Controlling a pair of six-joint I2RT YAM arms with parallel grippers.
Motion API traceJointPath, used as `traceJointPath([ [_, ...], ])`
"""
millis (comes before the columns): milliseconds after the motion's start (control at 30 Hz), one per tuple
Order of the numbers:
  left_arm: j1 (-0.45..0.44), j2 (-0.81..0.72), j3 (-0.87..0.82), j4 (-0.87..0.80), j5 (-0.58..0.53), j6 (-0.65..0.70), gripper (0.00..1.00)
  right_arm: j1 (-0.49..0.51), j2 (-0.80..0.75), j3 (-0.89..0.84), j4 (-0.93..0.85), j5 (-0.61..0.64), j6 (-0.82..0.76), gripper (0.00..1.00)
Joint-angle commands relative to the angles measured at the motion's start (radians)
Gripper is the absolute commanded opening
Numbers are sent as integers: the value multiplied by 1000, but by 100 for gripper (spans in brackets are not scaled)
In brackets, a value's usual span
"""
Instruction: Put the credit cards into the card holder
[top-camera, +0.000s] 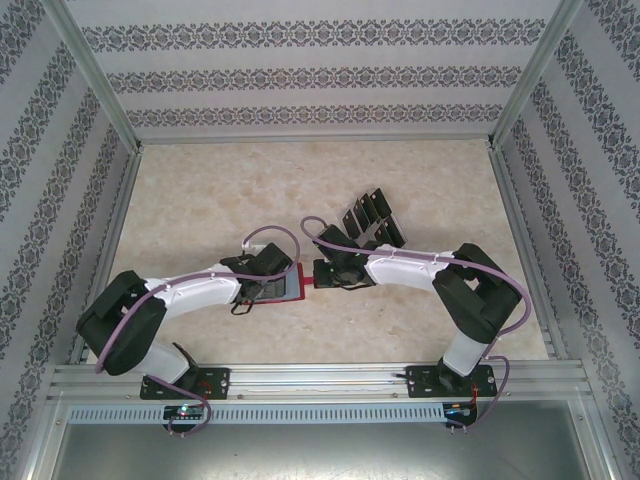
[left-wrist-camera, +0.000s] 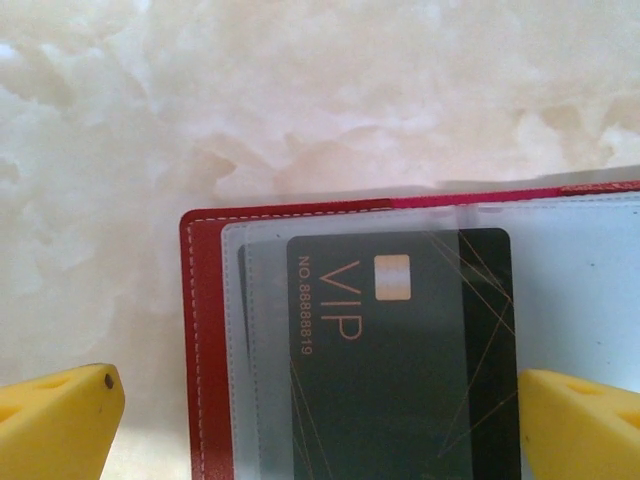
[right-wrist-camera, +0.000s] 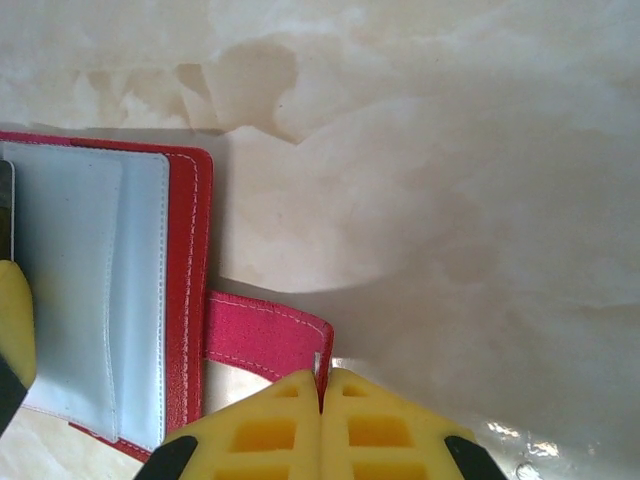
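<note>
A pale, marbled beige table (top-camera: 220, 190) fills the middle of the overhead view, enclosed on three sides by walls (top-camera: 320, 80) papered in grey patterned stripes, with an aluminium frame (top-camera: 320, 378) along the bottom. At the centre of the frame the red card holder (top-camera: 297, 283) lies open, with one black credit card (left-wrist-camera: 400, 350) in its clear sleeve. More credit cards (top-camera: 372, 222) stand on edge just up and right of centre. The left gripper (left-wrist-camera: 320, 430) hangs over the holder, spread wide and holding nothing. The right gripper (right-wrist-camera: 322, 400) is closed, pinching the holder's strap (right-wrist-camera: 265, 335).

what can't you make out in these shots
- top view: card holder mostly hidden under left pincer; spare black cards too small to count
- left wrist: VIP card's lower end cut off by frame edge
- right wrist: strap tip hidden inside shut right pincer
</note>
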Motion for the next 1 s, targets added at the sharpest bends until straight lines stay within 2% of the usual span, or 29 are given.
traceJointPath([
  [0, 18, -23, -24, -35, -46, -22, 100, -15, -13, -14, -8, 24, -2, 0],
  [467, 42, -54, -46, -16, -40, -6, 100, -28, -35, -28, -12, 27, 1, 0],
  [600, 42, -120, -55, 44, 11, 9, 100, -29, -40, -26, -14, 22, -1, 0],
  [733, 44, -170, -45, 39, 11, 9, 100, -36, -47, -29, -25, 27, -10, 0],
  [967, 49, -140, -52, 44, 10, 8, 100, -57, -58, -37, -35, 23, -23, 0],
])
